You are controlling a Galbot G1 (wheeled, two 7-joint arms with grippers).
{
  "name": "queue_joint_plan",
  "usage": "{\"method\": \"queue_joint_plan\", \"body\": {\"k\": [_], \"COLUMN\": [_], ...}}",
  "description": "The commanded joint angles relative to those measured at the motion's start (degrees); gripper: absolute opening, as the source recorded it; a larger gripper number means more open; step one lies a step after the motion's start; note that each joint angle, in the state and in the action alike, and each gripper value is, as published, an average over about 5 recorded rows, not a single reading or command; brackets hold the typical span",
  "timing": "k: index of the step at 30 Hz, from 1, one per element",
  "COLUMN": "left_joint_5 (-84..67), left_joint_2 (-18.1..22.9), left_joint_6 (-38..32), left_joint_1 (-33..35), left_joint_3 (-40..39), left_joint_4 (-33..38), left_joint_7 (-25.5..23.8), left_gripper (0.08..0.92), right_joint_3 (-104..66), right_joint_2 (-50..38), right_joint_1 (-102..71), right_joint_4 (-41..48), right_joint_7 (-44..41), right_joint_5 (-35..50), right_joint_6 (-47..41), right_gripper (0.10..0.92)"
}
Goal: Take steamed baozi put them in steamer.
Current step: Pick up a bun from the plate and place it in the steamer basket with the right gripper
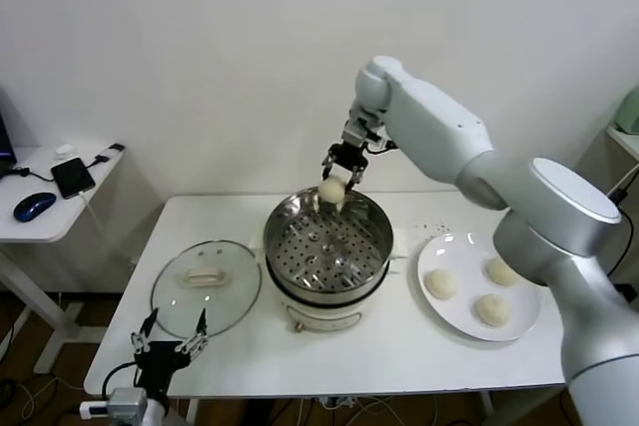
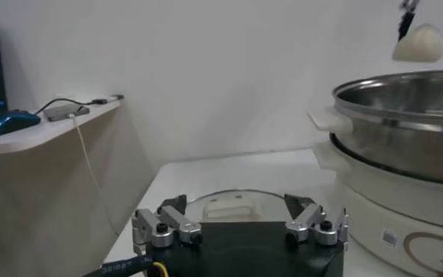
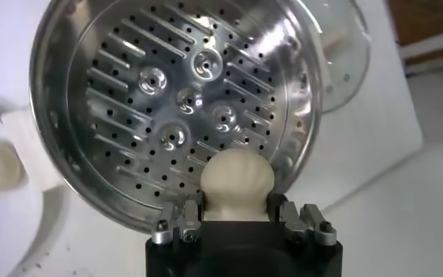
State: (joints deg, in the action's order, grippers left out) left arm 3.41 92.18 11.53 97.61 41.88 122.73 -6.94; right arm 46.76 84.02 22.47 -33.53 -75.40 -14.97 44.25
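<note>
While gripped, the baozi (image 3: 236, 181) hides the fingers' (image 3: 188, 218) tips.

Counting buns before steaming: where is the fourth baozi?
Head view, centre: the baozi hangs in the right gripper above the steamer's far rim.

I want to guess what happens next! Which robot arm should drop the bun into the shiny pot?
The right one, probably. The right gripper is shut on a baozi and hangs over the far rim of the steamer. The left gripper is open, holds nothing, and sits low by the glass lid.
</note>
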Motion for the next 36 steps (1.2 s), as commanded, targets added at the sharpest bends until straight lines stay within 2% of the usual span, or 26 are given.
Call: {"method": "queue_joint_plan", "body": {"k": [1, 21, 26, 30, 36], "left_joint_5": [0.04, 0.05, 0.06, 0.10, 0.12], "left_joint_2": [0.31, 0.53, 0.43, 0.42, 0.30], "left_joint_6": [-0.05, 0.02, 0.12, 0.18, 0.37], "left_joint_1": [-0.17, -1.55, -1.66, -1.59, -1.78], "left_joint_3": [-0.14, -0.56, -0.54, -0.53, -0.53], "left_joint_4": [-0.31, -1.96, -2.10, -2.09, -2.21], "left_joint_7": [0.10, 0.03, -0.05, -0.08, -0.23], "left_gripper": [0.823, 0.823, 0.823, 0.823, 0.823], "right_joint_3": [3.61, 2.84, 2.60, 1.09, -3.74], "right_joint_2": [2.36, 2.18, 1.42, 0.24, -3.85], "right_joint_1": [-3.50, -5.92, -4.45, -1.98, 1.49], "right_joint_4": [0.34, -0.09, -1.13, -2.11, -4.21], "right_joint_7": [8.90, 9.59, 5.44, -2.39, -9.01], "right_joint_5": [-8.74, -10.69, -6.48, -0.27, 7.46], "right_joint_6": [5.75, 5.75, 5.21, -1.40, -15.64], "right_gripper": [0.551, 0.567, 0.694, 0.791, 0.822]}}
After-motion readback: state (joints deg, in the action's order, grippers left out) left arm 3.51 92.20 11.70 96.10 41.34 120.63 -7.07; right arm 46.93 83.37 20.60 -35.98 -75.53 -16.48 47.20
